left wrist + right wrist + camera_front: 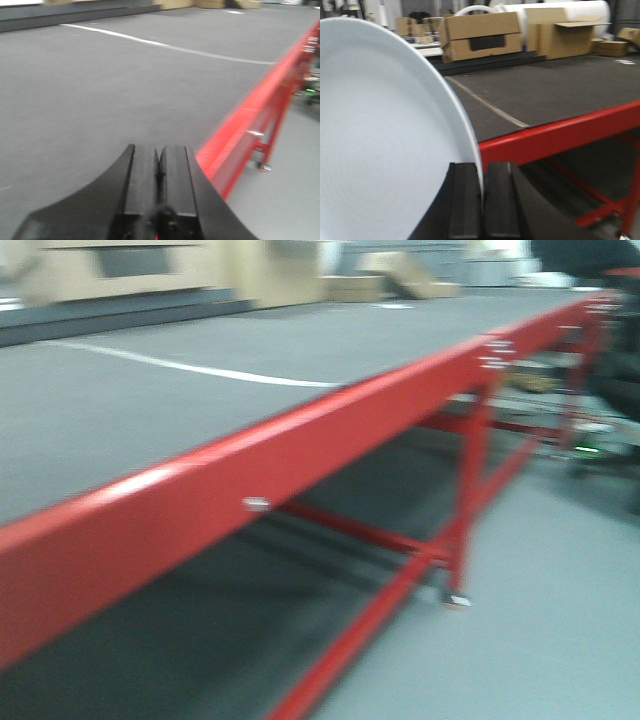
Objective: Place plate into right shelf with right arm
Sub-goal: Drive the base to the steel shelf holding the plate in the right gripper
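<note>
The plate (380, 135) is round, glossy white with a pale bluish tint, and fills the left half of the right wrist view, standing on edge. My right gripper (482, 172) is shut on its rim, one black finger on each side. In the left wrist view my left gripper (159, 165) is shut with nothing between its black fingers, hovering over the grey tabletop (100, 85). The right shelf is out of view in every frame. Neither gripper shows in the front view.
A red-framed table (300, 455) with a grey top and a white line (200, 368) runs diagonally across the front view; its red legs and braces (465, 490) stand over grey floor. Cardboard boxes (480, 35) sit beyond the table. The views are blurred.
</note>
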Motion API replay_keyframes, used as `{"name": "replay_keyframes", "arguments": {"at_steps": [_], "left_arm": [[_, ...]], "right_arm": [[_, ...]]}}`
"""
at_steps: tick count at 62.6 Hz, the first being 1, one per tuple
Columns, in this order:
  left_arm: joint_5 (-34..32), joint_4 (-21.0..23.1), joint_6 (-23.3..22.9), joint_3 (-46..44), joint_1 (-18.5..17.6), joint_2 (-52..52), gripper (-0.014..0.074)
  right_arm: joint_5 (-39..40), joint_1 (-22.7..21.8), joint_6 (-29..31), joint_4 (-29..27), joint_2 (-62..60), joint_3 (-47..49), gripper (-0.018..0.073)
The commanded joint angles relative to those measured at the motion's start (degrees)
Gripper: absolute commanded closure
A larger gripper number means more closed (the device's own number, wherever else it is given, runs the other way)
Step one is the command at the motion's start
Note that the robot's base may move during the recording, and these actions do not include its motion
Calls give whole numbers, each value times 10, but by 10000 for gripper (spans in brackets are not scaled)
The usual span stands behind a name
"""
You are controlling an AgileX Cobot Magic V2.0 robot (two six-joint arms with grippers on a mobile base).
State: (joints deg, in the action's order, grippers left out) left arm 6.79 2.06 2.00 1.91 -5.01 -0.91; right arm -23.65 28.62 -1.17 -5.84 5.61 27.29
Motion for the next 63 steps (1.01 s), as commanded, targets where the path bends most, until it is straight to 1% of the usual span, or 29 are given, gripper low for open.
{"name": "replay_keyframes", "arguments": {"at_steps": [1, 63], "left_arm": [[-49, 3, -2, 5, -3, -3, 643], [-49, 3, -2, 5, -4, -3, 643]], "right_arm": [[61, 0, 0, -5, 8, 15, 489], [61, -2, 0, -5, 8, 15, 489]]}}
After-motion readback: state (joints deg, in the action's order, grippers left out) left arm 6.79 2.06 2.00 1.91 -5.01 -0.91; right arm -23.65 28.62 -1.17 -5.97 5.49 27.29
